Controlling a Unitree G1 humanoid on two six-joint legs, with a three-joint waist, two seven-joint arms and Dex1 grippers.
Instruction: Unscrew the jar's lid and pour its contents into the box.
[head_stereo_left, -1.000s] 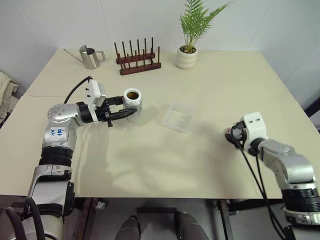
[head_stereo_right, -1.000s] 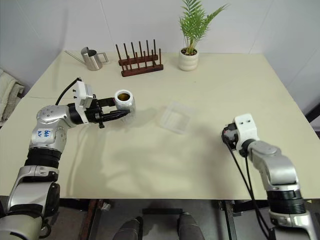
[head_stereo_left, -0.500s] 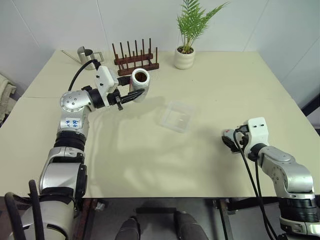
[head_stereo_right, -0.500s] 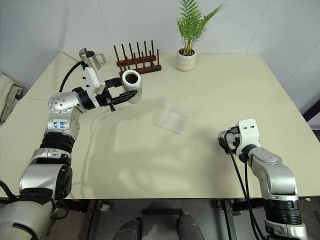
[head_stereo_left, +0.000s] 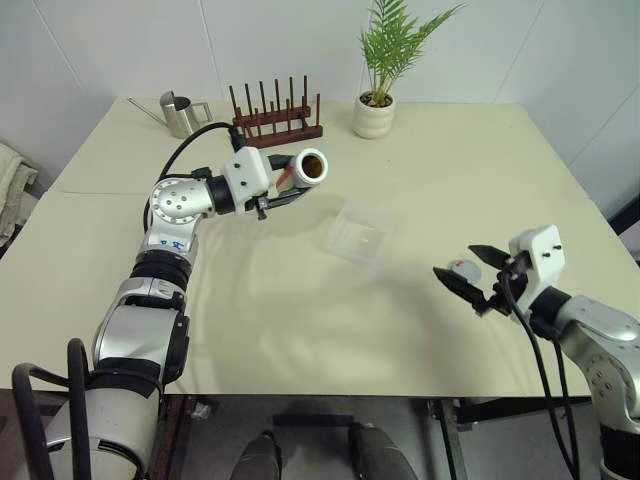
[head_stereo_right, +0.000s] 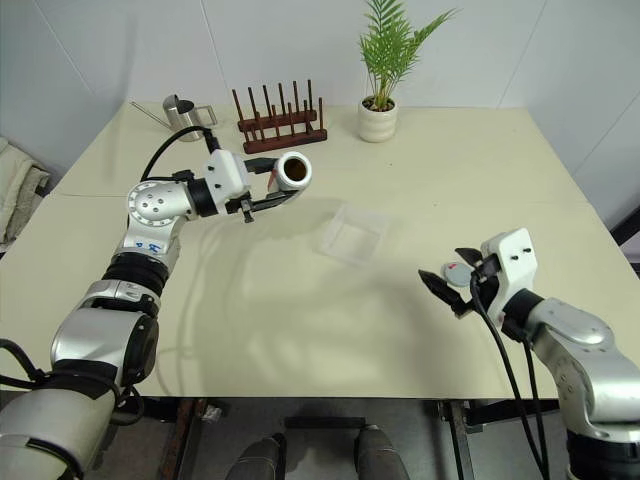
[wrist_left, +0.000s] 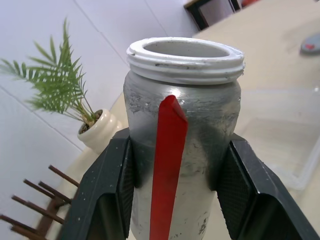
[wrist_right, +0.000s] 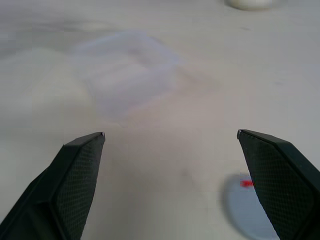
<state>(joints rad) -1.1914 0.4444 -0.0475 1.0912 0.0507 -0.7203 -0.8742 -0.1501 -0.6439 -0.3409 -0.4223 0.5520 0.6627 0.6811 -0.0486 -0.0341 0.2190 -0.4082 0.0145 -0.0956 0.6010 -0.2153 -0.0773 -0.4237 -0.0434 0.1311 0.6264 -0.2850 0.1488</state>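
Observation:
My left gripper (head_stereo_left: 292, 180) is shut on the silvery-grey jar (head_stereo_left: 305, 168), which hangs above the table left of the box. The jar is tilted only partway with its open mouth turned toward the box, and it looks dark brown inside; I cannot make out the contents. Its red stripe faces the left wrist view, jar (wrist_left: 182, 125) between the two fingers. The clear box (head_stereo_left: 355, 232) stands empty at mid-table. The grey lid (head_stereo_left: 463, 268) with a red mark lies on the table at the right. My right gripper (head_stereo_left: 455, 260) hovers just over it, open and holding nothing; lid (wrist_right: 250, 207) is also by one finger.
Along the back edge stand a steel watering can (head_stereo_left: 180, 113), a wooden peg rack (head_stereo_left: 272, 120) and a white plant pot (head_stereo_left: 373, 115). A folded cloth (head_stereo_left: 12, 185) lies off the table's left side. The table's front edge runs near my right arm.
My left gripper carried the jar up and rightward toward the box and tilted it partway. My right gripper opened, left the lid on the table and rose above it.

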